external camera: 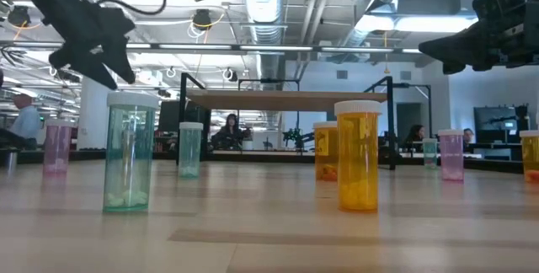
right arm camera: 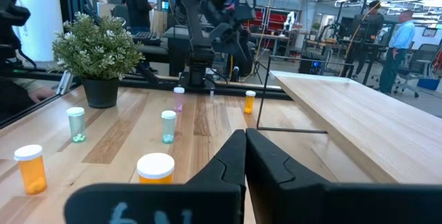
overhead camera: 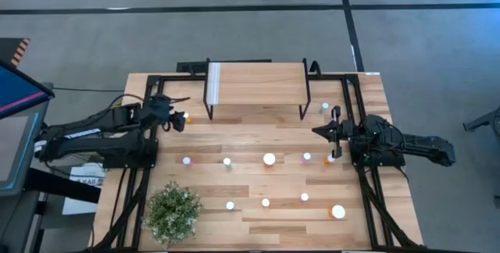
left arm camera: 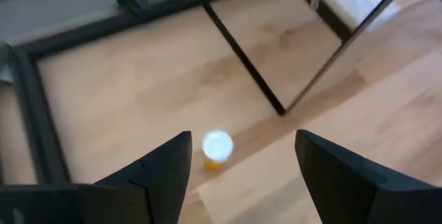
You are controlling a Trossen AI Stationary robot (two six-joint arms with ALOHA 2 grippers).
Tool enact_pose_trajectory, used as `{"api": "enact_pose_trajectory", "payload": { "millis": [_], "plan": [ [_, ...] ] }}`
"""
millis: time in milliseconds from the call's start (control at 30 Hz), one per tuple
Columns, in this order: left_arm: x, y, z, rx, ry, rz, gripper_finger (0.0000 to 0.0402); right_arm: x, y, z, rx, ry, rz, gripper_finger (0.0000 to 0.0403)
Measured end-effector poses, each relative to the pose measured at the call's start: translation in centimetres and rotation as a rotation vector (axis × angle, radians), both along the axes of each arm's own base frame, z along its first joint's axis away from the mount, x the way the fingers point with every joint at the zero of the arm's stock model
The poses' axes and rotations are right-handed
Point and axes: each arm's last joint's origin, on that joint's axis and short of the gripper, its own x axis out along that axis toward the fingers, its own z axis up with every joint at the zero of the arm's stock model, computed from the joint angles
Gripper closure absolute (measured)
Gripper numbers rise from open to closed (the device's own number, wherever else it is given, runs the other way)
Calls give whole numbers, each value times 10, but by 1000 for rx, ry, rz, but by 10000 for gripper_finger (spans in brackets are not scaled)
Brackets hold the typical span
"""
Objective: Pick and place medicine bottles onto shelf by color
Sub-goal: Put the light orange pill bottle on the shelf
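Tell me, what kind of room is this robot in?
Probably a robotics lab or workshop: bare pipes and ducts run along the ceiling, people stand among desks, and another robot arm sits across the table.

Eleven bottles (overhead camera: 269, 158) (two larger), one shelf (overhead camera: 258, 81), one plant (overhead camera: 173, 212).

Left hand (left arm camera: 242, 162) partly open; right hand (right arm camera: 245, 158) closed.

Bottles (overhead camera: 269, 158) – table (overhead camera: 258, 128) – shelf (overhead camera: 258, 83)
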Motion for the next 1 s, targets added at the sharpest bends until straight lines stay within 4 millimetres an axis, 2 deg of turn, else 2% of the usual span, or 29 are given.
{"api": "enact_pose_trajectory", "payload": {
  "millis": [167,700,1000],
  "plan": [
    [13,11,-8,-95,19,-16,157,0,0,0,0,0,0,375],
    [39,37,-40,-204,182,36,156,0,0,0,0,0,0,374],
    [46,50,-57,-246,257,46,156,0,0,0,0,0,0,375]
  ]
}}
